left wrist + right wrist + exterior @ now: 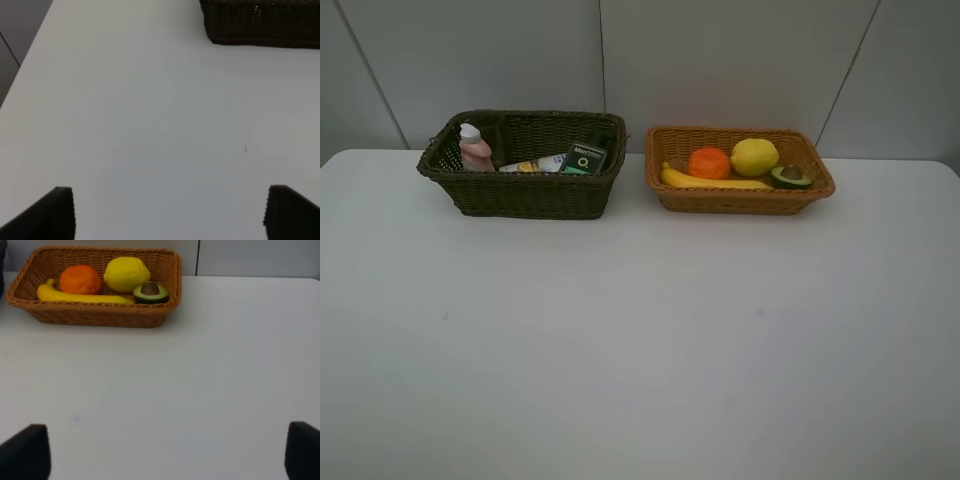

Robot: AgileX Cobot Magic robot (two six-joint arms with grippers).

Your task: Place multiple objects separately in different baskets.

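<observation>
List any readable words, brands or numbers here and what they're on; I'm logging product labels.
dark green box, lying in the dark basket: white lettering and a round logo, too blurred to read.
white bottle beside it: coloured print, too small to read.
small pink bottle: no legible text.
Fruit and the orange-tan basket: no text.

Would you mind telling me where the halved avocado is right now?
In the exterior high view, the halved avocado lies at the right end of the orange-tan basket, right of the banana and just below the lemon.
</observation>
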